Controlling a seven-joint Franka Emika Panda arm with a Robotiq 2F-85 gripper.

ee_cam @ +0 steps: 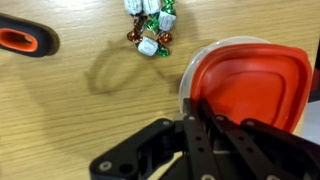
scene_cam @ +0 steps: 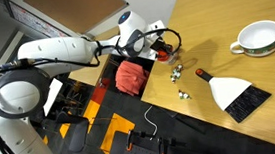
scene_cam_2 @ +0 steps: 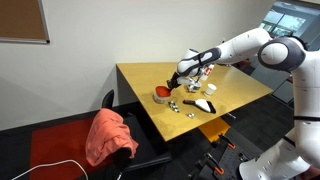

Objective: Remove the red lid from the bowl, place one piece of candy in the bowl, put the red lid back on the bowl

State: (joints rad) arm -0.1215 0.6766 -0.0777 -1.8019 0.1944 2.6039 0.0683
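On the wooden table, close to one corner, the red lid is seen lying flat over the bowl. Only a pale sliver of the bowl's clear rim is shown beside the lid in the wrist view. The gripper is held right at the near edge of the lid, with its 2 fingers nearly closed. The lid's rim is nipped between them.

A cluster of wrapped candies, in green, white and brown wrappers, is found on the bare wood just beyond the bowl and apart from it. A black-and-orange handle is cut off by the edge of the wrist view, well apart from the lid.

In both exterior views the white arm is stretched low over the table, and the lid is made out as a small red spot directly under the wrist. In an exterior view, loose candies are scattered on the wood between the lid and a white brush with dark bristles, which is laid flat. A large white bowl with a green rim is set upright farther along the table, well apart from the gripper. Beside the table a red cloth is draped over a dark chair.
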